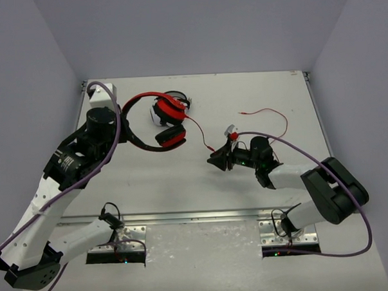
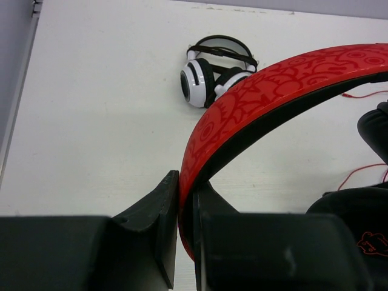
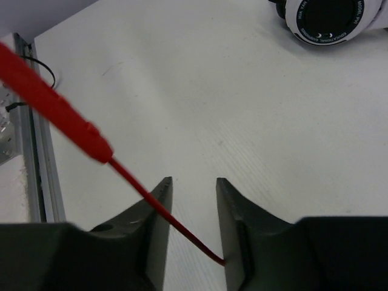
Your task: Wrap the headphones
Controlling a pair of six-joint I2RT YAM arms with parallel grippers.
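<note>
- The left gripper (image 2: 185, 185) is closed on the patterned red headband (image 2: 273, 82) of the red headphones (image 1: 172, 139), which are held in the air above the left part of the white table (image 1: 150, 183).
- The right gripper (image 3: 194, 194) is held partly open. The thin red cable (image 3: 140, 187) is passed between its jaws, unclamped.
- Black-and-white headphones (image 2: 212, 76) are seen just beyond the headband.
</note>
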